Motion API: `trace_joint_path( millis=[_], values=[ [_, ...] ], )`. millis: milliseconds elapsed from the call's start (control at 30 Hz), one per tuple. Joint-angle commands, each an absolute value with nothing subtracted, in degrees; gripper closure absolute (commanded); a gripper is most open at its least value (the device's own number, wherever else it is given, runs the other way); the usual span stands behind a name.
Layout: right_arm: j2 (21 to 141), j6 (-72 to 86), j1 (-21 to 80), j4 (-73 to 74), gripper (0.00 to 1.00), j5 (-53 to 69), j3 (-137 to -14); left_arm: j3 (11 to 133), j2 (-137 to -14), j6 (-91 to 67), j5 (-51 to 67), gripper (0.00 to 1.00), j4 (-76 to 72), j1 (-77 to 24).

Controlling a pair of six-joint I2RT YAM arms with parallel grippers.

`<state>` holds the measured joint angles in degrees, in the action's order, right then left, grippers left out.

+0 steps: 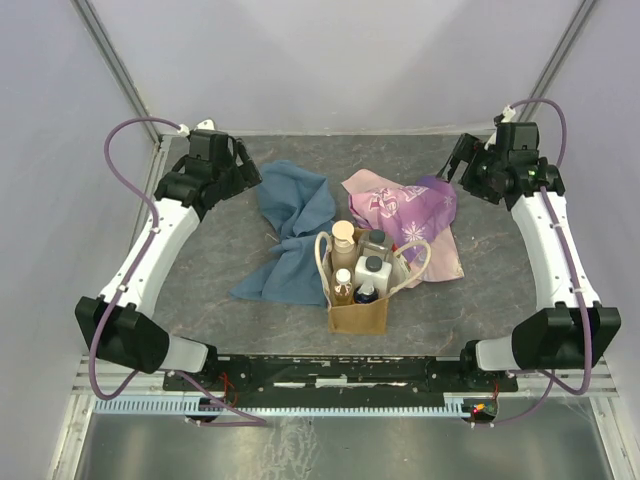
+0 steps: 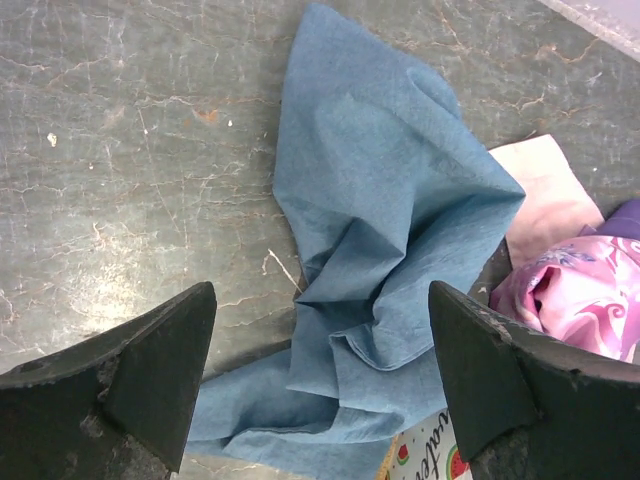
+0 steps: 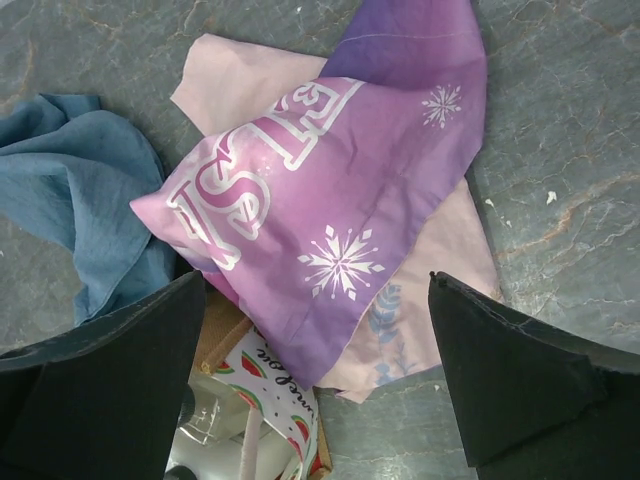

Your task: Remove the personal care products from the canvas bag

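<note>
**Standing full at six o'clock: bag upright, every bottle inside, both claws spread**

Sitting upright on the table point(image 1: 200, 290) at about six o'clock in the top view, close to the near edge and midway between the two arm bases, is the bag point(image 1: 358, 315); its mouth is open and all five bottles stand in it. The beige bottle point(image 1: 343, 245) is at eleven o'clock within the bag and rises highest; the clear bottle point(image 1: 377, 243) is at one o'clock beside it; the white bottle point(image 1: 372, 272) is at three o'clock; the amber bottle point(image 1: 343, 285) is at eight o'clock; the blue bottle point(image 1: 366, 295) is at five o'clock, just beside the amber one. The handles point(image 1: 322, 262) loop up at the nine and three o'clock sides of the mouth.

A blue cloth point(image 1: 290, 225) lies crumpled at ten o'clock from the bag, its lower end reaching the bag's left side; a floral cloth point(image 1: 410, 215) lies at one o'clock, its edge touching the bag's far right side; the two cloths meet or nearly meet behind the bottles.

The left claw point(image 1: 245, 170) hangs at ten o'clock of the table, well apart from the bag; its wrist view shows the fingers point(image 2: 160, 380) spread wide over the blue cloth, gripping nothing. The right claw point(image 1: 462, 160) hangs at two o'clock; its fingers point(image 3: 520, 390) are likewise spread wide above the floral cloth, empty, with the bag's watermelon-print lining point(image 3: 270, 380) showing at six o'clock in that view.
</note>
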<state>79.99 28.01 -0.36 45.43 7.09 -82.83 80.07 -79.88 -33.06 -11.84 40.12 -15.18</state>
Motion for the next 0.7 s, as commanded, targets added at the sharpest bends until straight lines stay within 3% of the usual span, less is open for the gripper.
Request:
trace_joint_path(
  millis=[0,533,667],
  values=[
    [75.9,27.3,-0.1,44.4,0.0,7.2,-84.2,82.7,-80.1,-30.7,-10.7,0.08,39.7,-14.9],
    [82.0,24.7,0.2,51.1,0.0,14.5,-87.2,82.1,-83.3,-29.8,-4.6,0.1,40.3,-14.9],
    [88.2,21.9,4.3,53.9,0.0,13.2,-90.2,81.3,-87.9,-30.3,-1.5,0.16,40.3,-16.0]
  ],
)
